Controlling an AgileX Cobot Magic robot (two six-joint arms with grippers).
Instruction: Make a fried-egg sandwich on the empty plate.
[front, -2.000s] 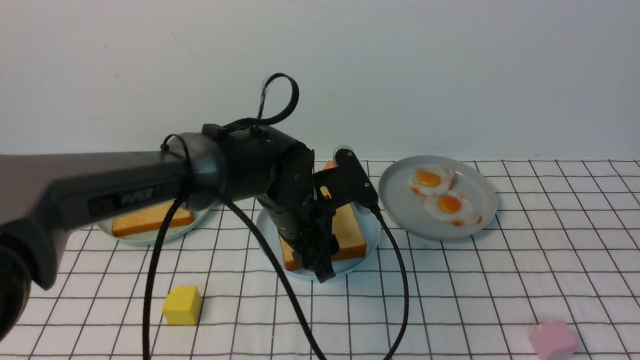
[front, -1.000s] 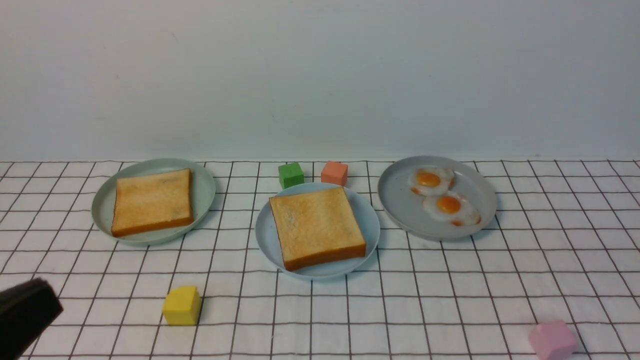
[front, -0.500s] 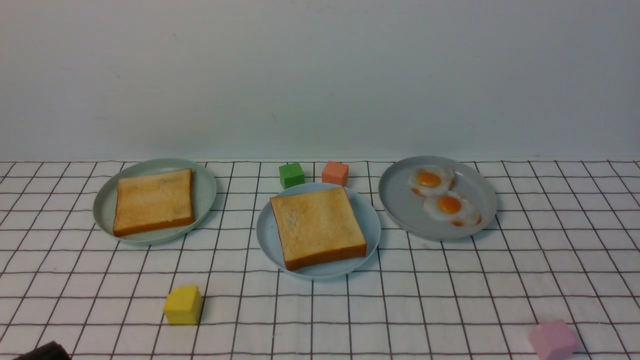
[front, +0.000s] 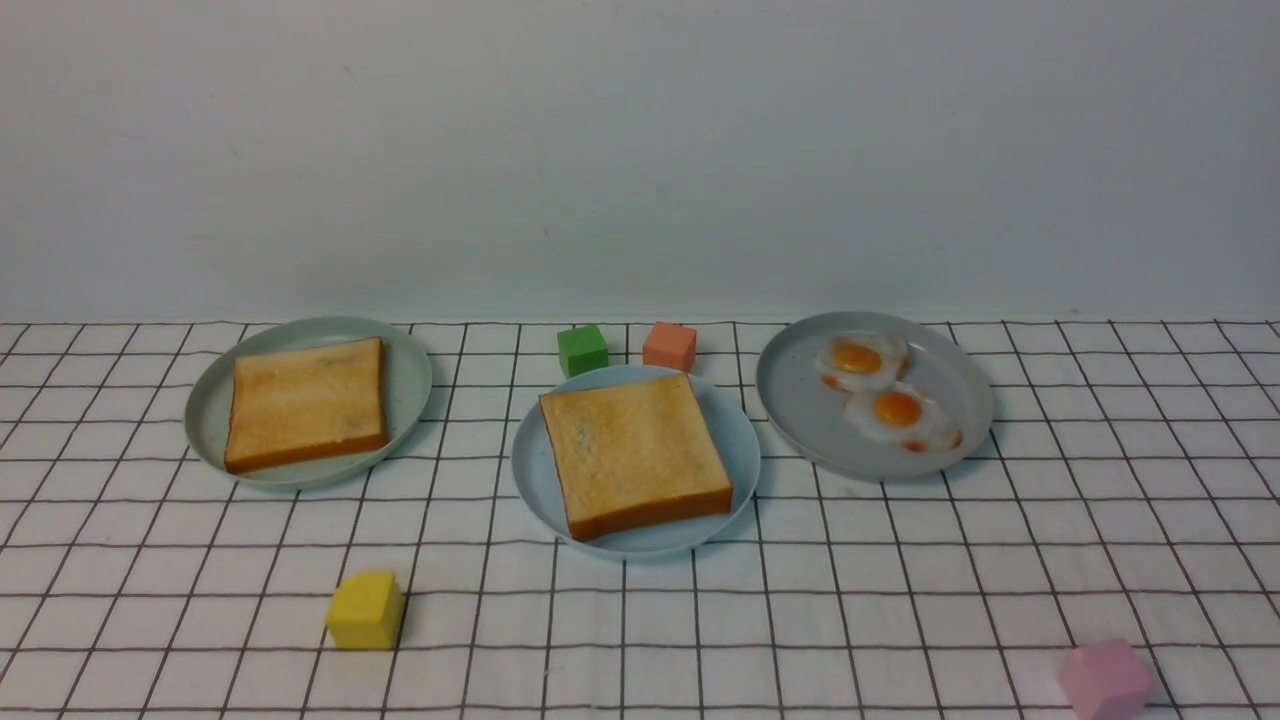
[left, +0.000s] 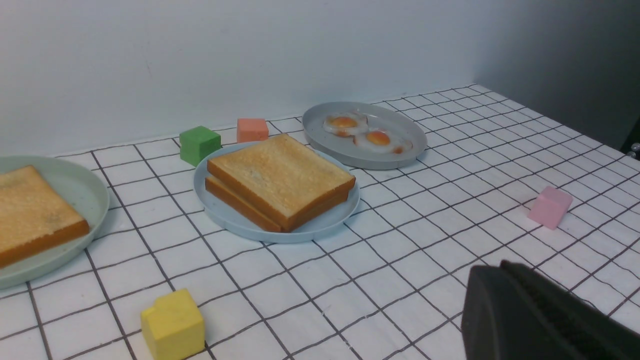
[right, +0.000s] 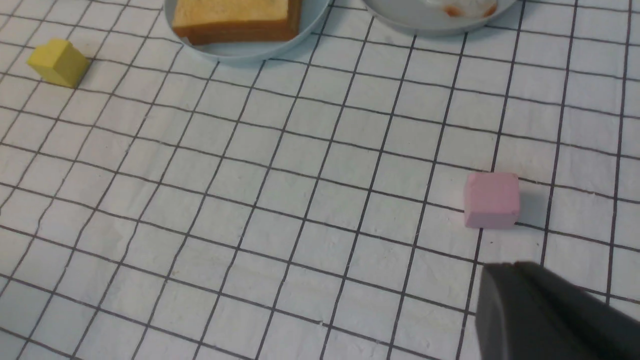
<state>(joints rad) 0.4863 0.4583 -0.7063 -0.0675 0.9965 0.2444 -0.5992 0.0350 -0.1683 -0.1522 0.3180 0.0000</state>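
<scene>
Front view: no arm shows over the checked cloth (front: 900, 600).
Blue plate (front: 532, 480): centre, carrying toast (front: 634, 452); from the left wrist view it looks like two stacked slices.
Green plate (front: 405, 385): left, one toast slice (front: 305, 402).
Grey plate (front: 800, 410): right, two fried eggs (front: 885, 390).
Jaws: can't tell for either arm; one dark finger (left: 530, 315) only in each wrist view.

Three plates (front: 400, 400), three toast slices (front: 305, 400), two fried eggs (front: 860, 360), four cubes (front: 365, 610)
</scene>
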